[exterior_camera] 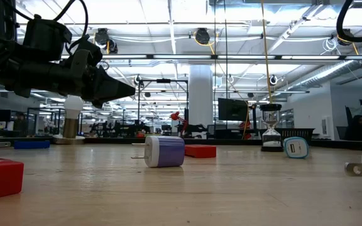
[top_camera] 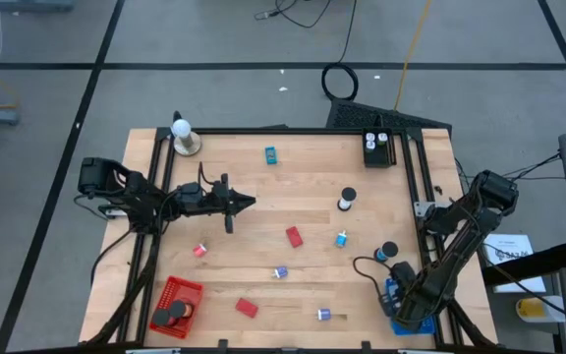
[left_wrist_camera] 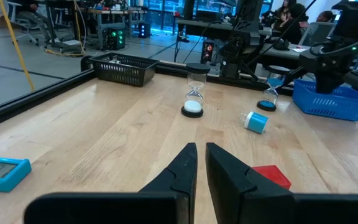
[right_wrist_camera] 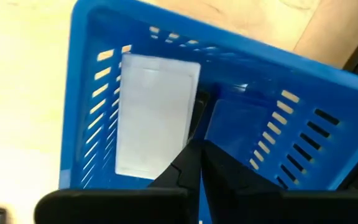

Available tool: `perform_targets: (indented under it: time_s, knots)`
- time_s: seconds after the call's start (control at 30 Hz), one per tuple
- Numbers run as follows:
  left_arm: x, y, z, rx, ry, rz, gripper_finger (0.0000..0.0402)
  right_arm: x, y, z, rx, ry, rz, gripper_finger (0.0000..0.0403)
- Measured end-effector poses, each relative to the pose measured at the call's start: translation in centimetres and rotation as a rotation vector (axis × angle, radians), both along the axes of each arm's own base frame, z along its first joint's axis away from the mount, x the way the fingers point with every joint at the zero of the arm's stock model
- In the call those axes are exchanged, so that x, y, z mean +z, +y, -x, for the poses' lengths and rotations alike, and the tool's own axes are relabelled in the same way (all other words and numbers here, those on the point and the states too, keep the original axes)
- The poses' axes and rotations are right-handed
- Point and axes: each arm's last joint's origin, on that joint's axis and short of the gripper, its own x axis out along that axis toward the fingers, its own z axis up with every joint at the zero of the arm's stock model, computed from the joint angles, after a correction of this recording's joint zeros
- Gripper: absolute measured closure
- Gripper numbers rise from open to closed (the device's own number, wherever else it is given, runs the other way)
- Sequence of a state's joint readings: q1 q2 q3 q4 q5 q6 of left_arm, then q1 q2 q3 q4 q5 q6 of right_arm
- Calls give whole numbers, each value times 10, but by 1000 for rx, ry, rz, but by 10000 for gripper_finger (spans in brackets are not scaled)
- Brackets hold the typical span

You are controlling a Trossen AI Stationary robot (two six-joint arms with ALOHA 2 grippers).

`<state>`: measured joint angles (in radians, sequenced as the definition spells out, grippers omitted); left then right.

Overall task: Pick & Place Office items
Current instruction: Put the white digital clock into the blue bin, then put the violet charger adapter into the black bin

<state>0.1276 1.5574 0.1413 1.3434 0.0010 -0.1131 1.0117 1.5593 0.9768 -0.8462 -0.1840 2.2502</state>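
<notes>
At lower right of the high view a pale flat item (right_wrist_camera: pixel 157 115) lies inside the blue basket (right_wrist_camera: pixel 278 59), long axis along the right gripper's (right_wrist_camera: pixel 196 163) reach, directly under its shut, empty jaws. Left gripper (top_camera: pixel 247 204) hovers mid-left, jaws slightly open, nearest the teal item. No writing is readable

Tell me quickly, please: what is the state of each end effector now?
Left end effector: slightly open, holding nothing, above the table.
Right end effector: closed, holding nothing, over the blue basket.
</notes>
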Motion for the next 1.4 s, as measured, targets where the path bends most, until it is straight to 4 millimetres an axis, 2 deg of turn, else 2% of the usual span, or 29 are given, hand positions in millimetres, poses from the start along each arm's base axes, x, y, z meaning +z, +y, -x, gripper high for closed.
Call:
perform_targets:
  time_s: [0.37,0.7,0.97,1.23,1.4]
  knots:
    - [0,0,0,0,0,-2,360,11,6,-4,78,-26,-40,394]
    - [0,0,0,0,1,-5,360,36,-2,-4,214,18,91,394]
    - [2,0,0,0,-20,-8,360,41,-11,-23,487,-148,172,394]
    - [7,0,0,1,-70,-14,360,42,-22,-38,640,-192,202,394]
    - [7,0,-1,2,-74,-14,360,42,-24,-48,726,-290,264,394]
